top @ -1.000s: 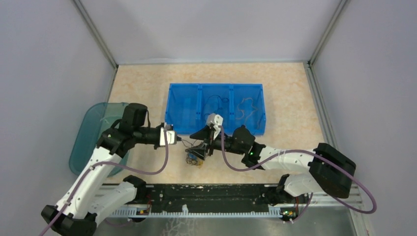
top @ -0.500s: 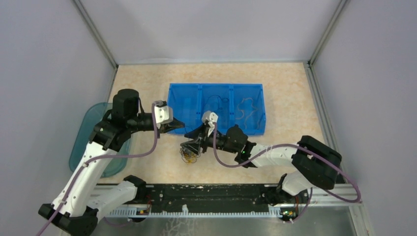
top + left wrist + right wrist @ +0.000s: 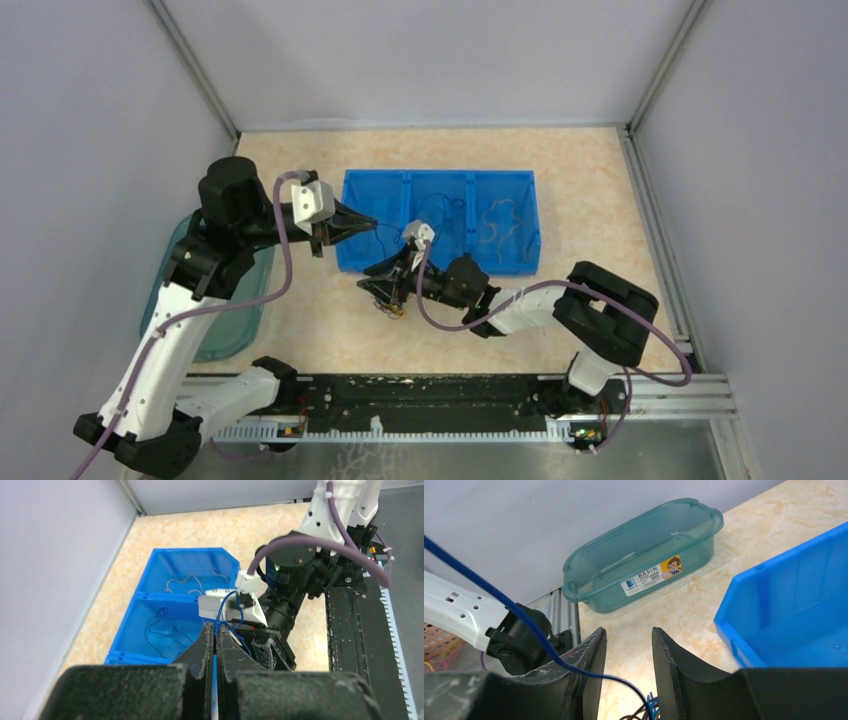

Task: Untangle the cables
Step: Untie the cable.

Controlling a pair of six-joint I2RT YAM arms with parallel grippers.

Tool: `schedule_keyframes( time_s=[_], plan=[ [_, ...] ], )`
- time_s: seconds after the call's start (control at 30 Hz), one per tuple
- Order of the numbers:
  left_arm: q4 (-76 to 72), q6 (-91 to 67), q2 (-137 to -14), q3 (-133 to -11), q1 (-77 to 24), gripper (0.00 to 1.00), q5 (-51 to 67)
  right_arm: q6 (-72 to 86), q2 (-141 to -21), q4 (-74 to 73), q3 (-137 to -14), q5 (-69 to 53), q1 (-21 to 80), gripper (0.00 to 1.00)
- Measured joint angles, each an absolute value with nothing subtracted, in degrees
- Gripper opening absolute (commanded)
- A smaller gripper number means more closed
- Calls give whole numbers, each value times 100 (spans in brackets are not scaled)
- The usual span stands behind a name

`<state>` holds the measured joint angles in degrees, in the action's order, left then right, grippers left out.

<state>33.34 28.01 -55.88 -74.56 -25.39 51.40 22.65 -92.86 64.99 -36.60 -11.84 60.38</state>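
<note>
My left gripper (image 3: 368, 222) (image 3: 216, 630) hangs raised beside the blue bin's left end, shut on a thin blue cable (image 3: 235, 605). That blue cable (image 3: 489, 587) runs down over my right gripper's left finger (image 3: 579, 665) and through the gap between the jaws into the tangle of cables (image 3: 390, 307) (image 3: 646, 711) on the table. My right gripper (image 3: 380, 290) (image 3: 629, 640) sits low over the tangle, jaws apart, nothing pinched. A black cable (image 3: 160, 630) and a pale cable (image 3: 190, 582) lie in separate compartments of the bin.
The blue bin (image 3: 440, 178) (image 3: 784, 595) with three compartments stands just behind my right gripper. A teal basin (image 3: 235, 300) (image 3: 644, 545) sits at the table's left edge. Grey walls close in the left, back and right sides.
My left gripper has risen and swung back towards the bin with the blue cable. The tangle and my right gripper have moved left, and the right jaws have narrowed.
</note>
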Motion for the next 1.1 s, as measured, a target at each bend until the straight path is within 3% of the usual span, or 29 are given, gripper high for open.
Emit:
schedule_keyframes(
  time_s=[0.83,1.1],
  plan=[
    [845,2137,-6029,-9533,-2539,0,3723,2477,-10127,7596,-2473,-784,6038,43],
    [69,2226,-6388,-10436,-2539,0,3033,2536,-10283,7778,-2246,-731,6038,48]
  ],
)
